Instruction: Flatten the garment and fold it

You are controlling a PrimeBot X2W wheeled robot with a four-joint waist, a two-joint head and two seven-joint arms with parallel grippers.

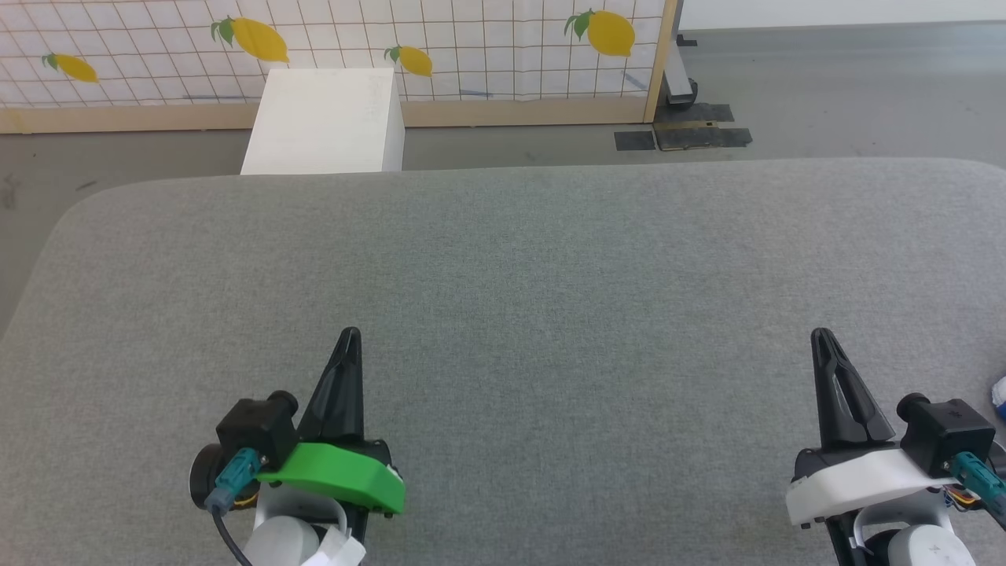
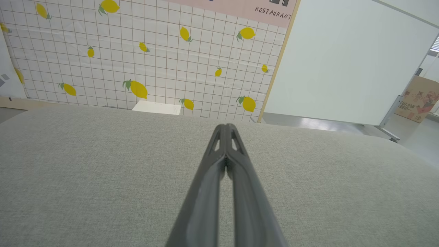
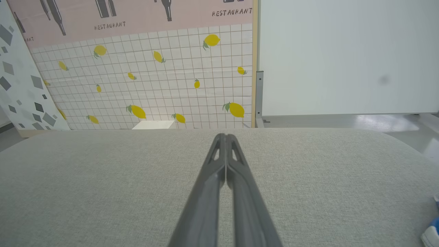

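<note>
Closest to the lens, the left gripper (image 1: 350, 335) and the right gripper (image 1: 821, 334) were seen over the near part of a grey fabric-covered table (image 1: 550, 251). Each had its two dark fingers pressed together along their length, with nothing held between them. They were set well apart, tips pointed toward the far edge. The table was spread ahead of and between both grippers. Beyond its far edge, ahead of the fingertips, a lemon-printed partition (image 1: 487, 47) was stood, and a plain white panel (image 2: 343, 61) was joined to its right side. A white box (image 1: 326, 118) was placed on the floor against the partition, ahead of the left gripper. Of the garment (image 1: 1000, 391), a small blue-and-white sliver was visible at the table's right side, just outward of the right gripper and not touched by it.
</note>
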